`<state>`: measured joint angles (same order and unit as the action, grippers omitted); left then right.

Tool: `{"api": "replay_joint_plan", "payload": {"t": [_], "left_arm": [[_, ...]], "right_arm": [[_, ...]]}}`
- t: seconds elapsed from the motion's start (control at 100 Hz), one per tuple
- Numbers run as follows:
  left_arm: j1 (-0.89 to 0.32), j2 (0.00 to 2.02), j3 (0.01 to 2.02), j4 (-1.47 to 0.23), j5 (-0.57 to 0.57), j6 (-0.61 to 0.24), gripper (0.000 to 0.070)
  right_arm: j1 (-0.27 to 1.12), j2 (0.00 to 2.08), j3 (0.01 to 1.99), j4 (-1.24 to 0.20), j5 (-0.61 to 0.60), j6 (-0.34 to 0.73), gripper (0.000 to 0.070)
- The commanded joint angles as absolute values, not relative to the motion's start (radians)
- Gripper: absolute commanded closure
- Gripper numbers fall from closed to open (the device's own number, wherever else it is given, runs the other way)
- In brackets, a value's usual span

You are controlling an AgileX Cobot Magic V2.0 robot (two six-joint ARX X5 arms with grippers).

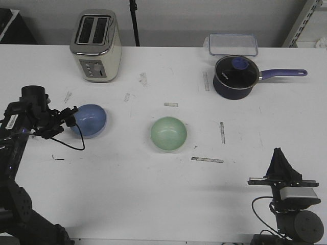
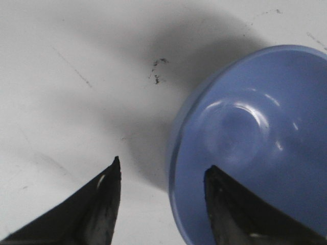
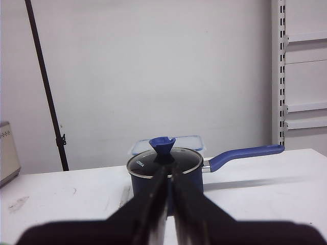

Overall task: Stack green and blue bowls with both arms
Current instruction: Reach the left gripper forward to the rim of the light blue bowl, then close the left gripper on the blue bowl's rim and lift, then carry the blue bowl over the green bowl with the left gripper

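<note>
White tabletop, scuffed with dark marks, backed by a pale wall: two bowls and two arms at work.

Taking the green bowl (image 1: 168, 133) near the table's middle as the landmark, the blue bowl (image 1: 90, 120) lies well apart to its left. The left gripper (image 1: 70, 118) is at that bowl's near rim with its fingers (image 2: 104, 204) spread; in the left wrist view one finger overlaps the bowl's edge and the other stands over bare table. The right gripper (image 3: 167, 196) is parked well apart from the green bowl at the front right corner, fingers pressed together on nothing. Behind and right of the green bowl sits a lidded navy saucepan (image 1: 235, 76) with a clear plastic container (image 1: 231, 44) behind it; a cream toaster (image 1: 95, 45) stands behind and left.
</note>
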<state>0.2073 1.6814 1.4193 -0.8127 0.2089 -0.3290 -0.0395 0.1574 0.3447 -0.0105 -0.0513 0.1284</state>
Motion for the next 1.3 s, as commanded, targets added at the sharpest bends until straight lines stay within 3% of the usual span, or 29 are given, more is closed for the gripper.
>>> {"api": "replay_joint_plan", "payload": {"t": [0.0, 0.32, 0.42, 0.55, 0.68, 1.01, 1.29], "left_arm": [[0.201, 1.711, 1.44, -0.803, 0.212, -0.333, 0.0367], [0.174, 1.768, 1.44, -0.764, 0.21, -0.334, 0.0394], [0.173, 1.781, 1.44, -0.759, 0.21, -0.334, 0.0504], [0.173, 1.791, 1.44, -0.759, 0.21, -0.334, 0.0559], [0.173, 1.792, 1.44, -0.757, 0.207, -0.334, 0.07], [0.14, 1.736, 1.482, -0.822, 0.206, -0.334, 0.0699], [-0.006, 1.721, 1.681, -0.987, 0.188, -0.333, 0.0699]], "right_arm": [[-0.039, 0.157, 0.347, 0.003, -0.052, 0.137, 0.0694], [-0.039, 0.157, 0.348, 0.003, -0.052, 0.137, 0.0694], [-0.039, 0.157, 0.348, 0.003, -0.052, 0.137, 0.0694], [-0.039, 0.157, 0.347, 0.003, -0.052, 0.137, 0.0694], [-0.039, 0.157, 0.347, 0.003, -0.052, 0.137, 0.0694], [-0.039, 0.157, 0.348, 0.003, -0.052, 0.137, 0.0694], [-0.039, 0.157, 0.347, 0.003, -0.052, 0.137, 0.0694]]}}
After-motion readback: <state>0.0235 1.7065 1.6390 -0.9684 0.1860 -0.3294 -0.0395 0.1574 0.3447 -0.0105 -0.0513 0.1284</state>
